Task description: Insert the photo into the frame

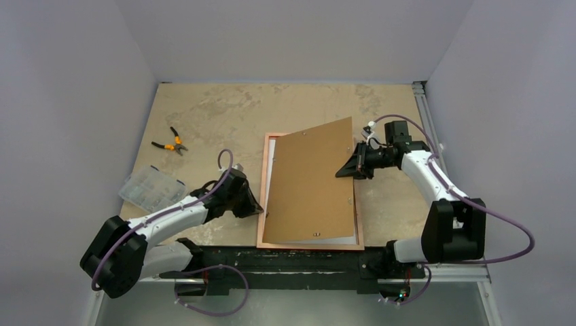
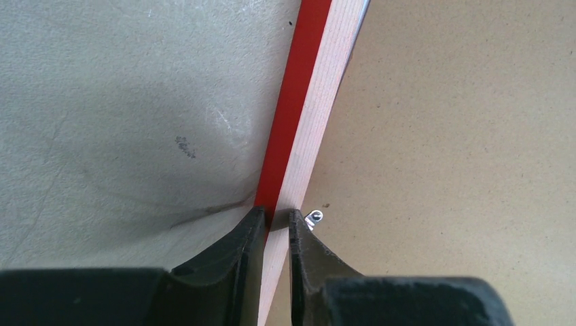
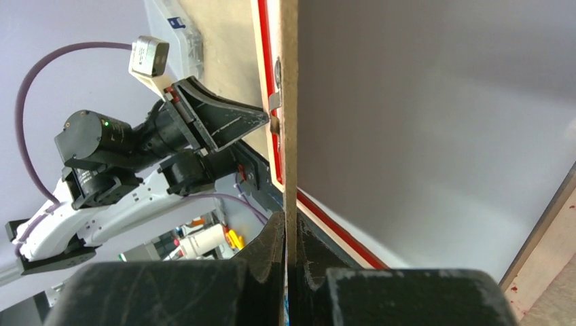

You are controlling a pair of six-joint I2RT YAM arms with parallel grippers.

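The frame (image 1: 309, 247) lies back-up on the table, its pale rim showing. The photo's white reverse (image 1: 334, 239) shows inside it, at the left and near edges; its picture side is hidden. A brown backing board (image 1: 312, 183) lies skewed over both. My left gripper (image 1: 257, 209) is shut on the frame's left rail; the left wrist view shows the fingers (image 2: 276, 219) pinching the red and pale wood rail (image 2: 309, 115), with the board (image 2: 462, 136) beside it. My right gripper (image 1: 343, 170) is shut on the board's right edge, seen edge-on (image 3: 290, 102) between its fingers (image 3: 290, 221).
Orange-handled pliers (image 1: 171, 142) lie at the back left. A clear plastic box (image 1: 151, 188) sits beside the left arm. A small metal clip (image 2: 314, 218) sits at the frame's inner edge. An aluminium rail (image 1: 424, 109) runs along the table's right side. Walls close three sides.
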